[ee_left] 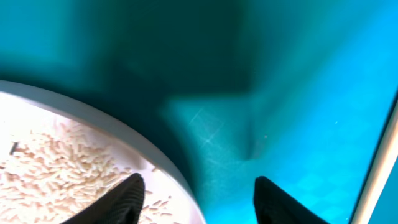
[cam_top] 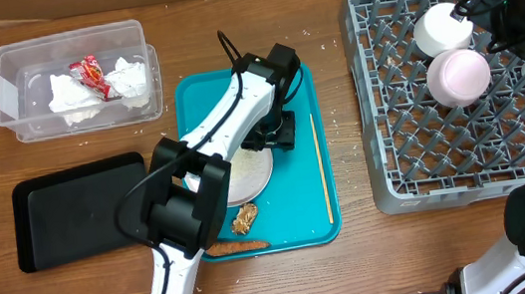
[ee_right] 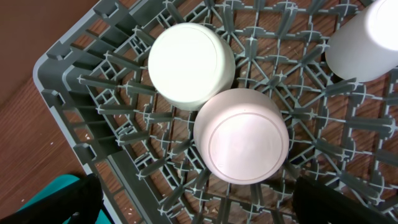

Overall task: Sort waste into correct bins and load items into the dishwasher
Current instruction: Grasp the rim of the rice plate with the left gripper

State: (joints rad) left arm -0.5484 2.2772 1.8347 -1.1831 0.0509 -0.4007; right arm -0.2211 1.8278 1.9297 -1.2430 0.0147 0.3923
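Left wrist view shows the left tool (ee_left: 198,199) partly open and empty, astride the rim of the rice-strewn small white plate (ee_left: 163,171), one finger over the plate and the other over bare teal tray (ee_left: 298,74), while the right tool (ee_right: 199,202) hangs wide open over the dish rack (ee_right: 74,81), well apart.

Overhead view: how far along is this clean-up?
Done: napkins and wrapper lie in the clear tub; bowl and cup sit upturned in the rack. In hand: the left gripper, jaws open, straddles the rim of the rice plate. Left: that plate, the food lump, food stick and wooden stick on the teal tray.
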